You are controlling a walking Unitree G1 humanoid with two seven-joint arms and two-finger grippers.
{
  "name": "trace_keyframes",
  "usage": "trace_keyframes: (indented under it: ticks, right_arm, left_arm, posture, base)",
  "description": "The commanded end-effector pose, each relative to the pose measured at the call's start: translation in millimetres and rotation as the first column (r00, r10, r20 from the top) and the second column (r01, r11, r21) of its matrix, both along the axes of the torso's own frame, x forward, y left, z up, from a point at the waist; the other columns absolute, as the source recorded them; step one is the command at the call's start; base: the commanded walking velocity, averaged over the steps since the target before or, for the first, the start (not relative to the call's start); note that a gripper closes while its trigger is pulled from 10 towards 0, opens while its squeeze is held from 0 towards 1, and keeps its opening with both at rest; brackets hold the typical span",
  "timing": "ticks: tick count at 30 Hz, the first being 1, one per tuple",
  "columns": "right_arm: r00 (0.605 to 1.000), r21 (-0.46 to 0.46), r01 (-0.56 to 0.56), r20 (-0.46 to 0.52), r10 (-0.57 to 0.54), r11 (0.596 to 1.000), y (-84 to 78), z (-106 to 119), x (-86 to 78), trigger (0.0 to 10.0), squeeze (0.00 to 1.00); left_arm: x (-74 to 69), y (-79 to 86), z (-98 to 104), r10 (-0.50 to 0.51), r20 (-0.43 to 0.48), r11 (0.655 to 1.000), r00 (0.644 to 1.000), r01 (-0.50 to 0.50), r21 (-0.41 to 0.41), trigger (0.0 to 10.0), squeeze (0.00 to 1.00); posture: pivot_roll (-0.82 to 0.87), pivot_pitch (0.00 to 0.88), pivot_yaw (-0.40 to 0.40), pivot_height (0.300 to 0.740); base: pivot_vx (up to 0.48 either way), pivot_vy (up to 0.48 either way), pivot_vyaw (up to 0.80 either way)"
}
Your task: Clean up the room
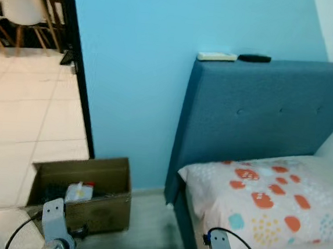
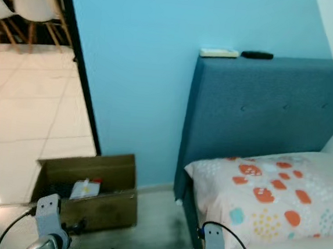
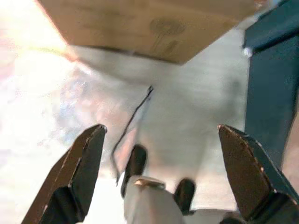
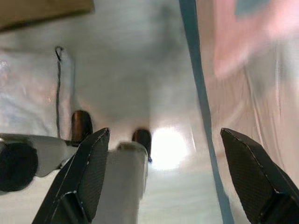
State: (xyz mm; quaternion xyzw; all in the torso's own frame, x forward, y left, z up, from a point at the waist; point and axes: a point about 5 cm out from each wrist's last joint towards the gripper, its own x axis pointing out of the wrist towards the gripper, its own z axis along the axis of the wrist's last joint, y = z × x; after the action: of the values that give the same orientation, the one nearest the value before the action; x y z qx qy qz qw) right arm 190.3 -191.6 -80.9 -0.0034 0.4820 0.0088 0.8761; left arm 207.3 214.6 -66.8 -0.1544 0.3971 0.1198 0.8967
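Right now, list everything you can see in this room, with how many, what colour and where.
Cardboard box: one, brown, open, on the floor by the blue wall, items inside.
Headboard: one, dark blue, against the wall.
Pillow: one, white with orange patches, on the bed.
Remotes: two, white and black, atop the headboard.
Chairs: white, in the far room.
Thin cord: one, dark, on the floor near the box.
Left gripper: open, above the floor.
Right gripper: open, beside the bed.
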Motion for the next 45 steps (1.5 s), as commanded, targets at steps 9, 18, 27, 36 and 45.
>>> trace_keyframes:
  ticks: [9, 18, 27, 36, 45]
  right_arm:
    - [0.998, -0.050, -0.043, -0.047, 0.041, 0.998, -5.3, -5, -10.7, 10.0, 0.00]
    - [0.995, -0.076, -0.068, -0.079, 0.061, 0.995, -7.2, -7, -17.1, 10.0, 0.00]
    - [0.991, -0.103, -0.077, -0.121, 0.064, 0.992, -8.0, -10, -23.2, 10.0, 0.00]
    - [0.990, -0.110, -0.071, -0.127, 0.057, 0.991, -9.5, -10, -23.7, 10.0, 0.00]
    - [0.989, -0.117, -0.070, -0.140, 0.054, 0.991, -15.1, -12, -29.4, 10.0, 0.00]
  left_arm:
    - [-36.0, -3.0, -19, -0.034, -0.126, 0.999, 0.991, 0.034, 0.002, 10.0, 0.00]
    - [-39.1, -6.4, -21, -0.044, -0.136, 0.999, 0.990, 0.044, -0.004, 10.0, 0.00]
    - [-41.1, -8.5, -22, -0.048, -0.140, 0.999, 0.989, 0.047, -0.011, 10.0, 0.00]
    - [-43.8, -9.6, -24, -0.051, -0.148, 0.999, 0.988, 0.049, -0.016, 10.0, 0.00]
    - [-44.8, -9.9, -24, -0.055, -0.152, 0.998, 0.987, 0.053, -0.017, 10.0, 0.00]
  posture:
    - [0.00, 0.000, -0.042, 0.740]
    - [0.00, 0.000, -0.045, 0.740]
    - [0.00, 0.000, -0.047, 0.740]
    - [0.00, 0.000, -0.047, 0.740]
    - [0.00, 0.000, -0.044, 0.740]
  base:
    - [-0.366, 0.000, 0.00]
    - [-0.365, 0.000, -0.07]
    - [-0.364, 0.000, -0.74]
    - [-0.364, 0.000, -0.77]
    - [-0.365, 0.000, -0.77]
